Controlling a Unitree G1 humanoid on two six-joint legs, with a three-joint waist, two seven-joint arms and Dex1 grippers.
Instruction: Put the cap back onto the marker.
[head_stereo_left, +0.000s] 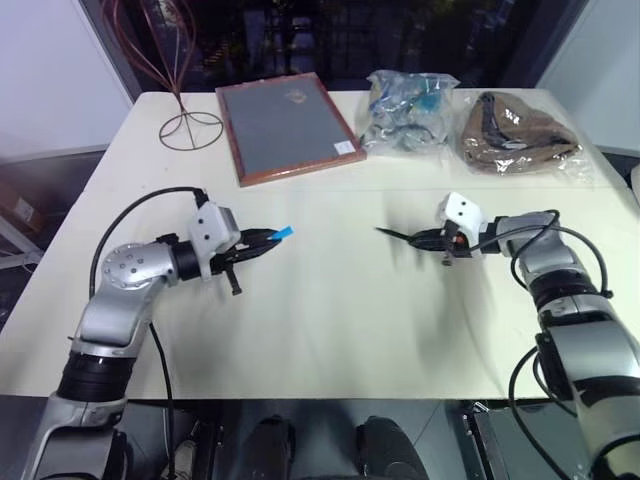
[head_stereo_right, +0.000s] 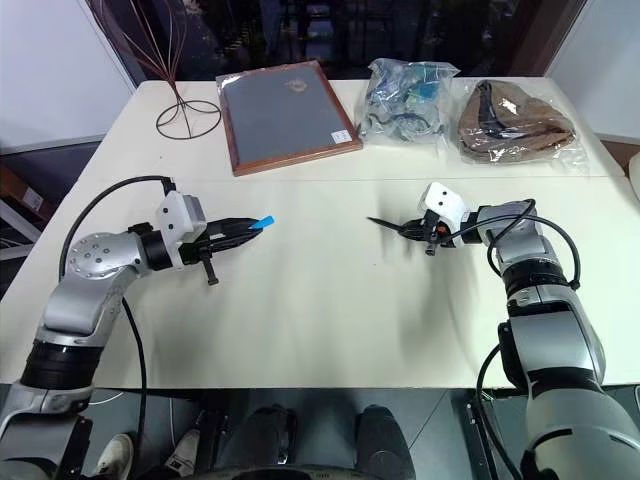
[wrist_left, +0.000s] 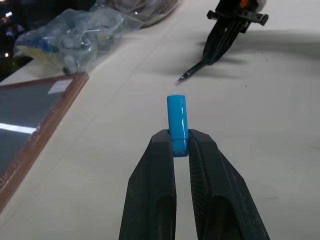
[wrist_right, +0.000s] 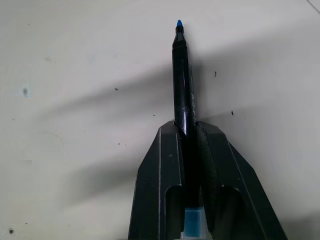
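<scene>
With the left gripper (head_stereo_left: 268, 240) clenched on the cap (wrist_left: 177, 118) and the right gripper (wrist_right: 187, 131) grasping the marker (wrist_right: 183, 75) above the table (head_stereo_left: 330, 310), well apart, the tip should be lined up squarely with the cap's open mouth before pushing in

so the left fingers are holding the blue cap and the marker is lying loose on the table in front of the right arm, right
Not quite. The cap is indeed pinched in the left fingers, but the marker is not lying loose: the right fingers are clamped on its barrel with the tip pointing out ahead, as the right wrist view shows.
</scene>
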